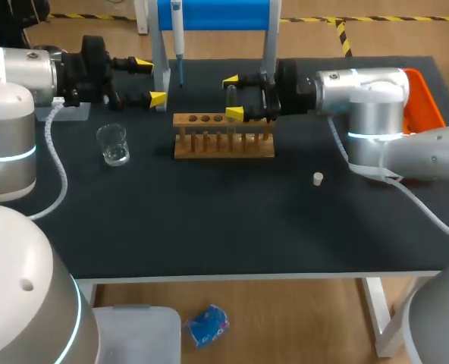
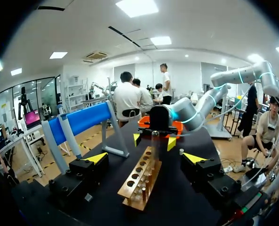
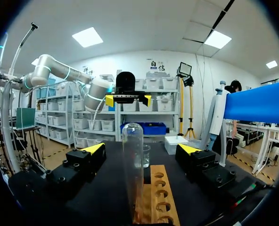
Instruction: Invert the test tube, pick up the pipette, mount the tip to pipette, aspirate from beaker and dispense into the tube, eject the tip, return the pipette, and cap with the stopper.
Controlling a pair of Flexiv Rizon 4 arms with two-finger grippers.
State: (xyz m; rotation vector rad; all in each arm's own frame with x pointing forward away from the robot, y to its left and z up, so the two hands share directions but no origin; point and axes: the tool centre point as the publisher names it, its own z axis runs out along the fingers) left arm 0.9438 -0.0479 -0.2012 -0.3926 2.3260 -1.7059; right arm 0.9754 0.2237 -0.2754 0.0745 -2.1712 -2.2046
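Glass test tube stands rounded end up in the wooden rack, between the spread fingers of my right gripper, neither touching. I'd centre, close gently, then lift straight. My left gripper hangs spread beside the pipette.

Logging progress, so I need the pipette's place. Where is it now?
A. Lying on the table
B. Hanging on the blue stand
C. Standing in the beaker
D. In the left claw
B: the pipette hangs upright from the blue stand, while the left claw beside it is open and empty.
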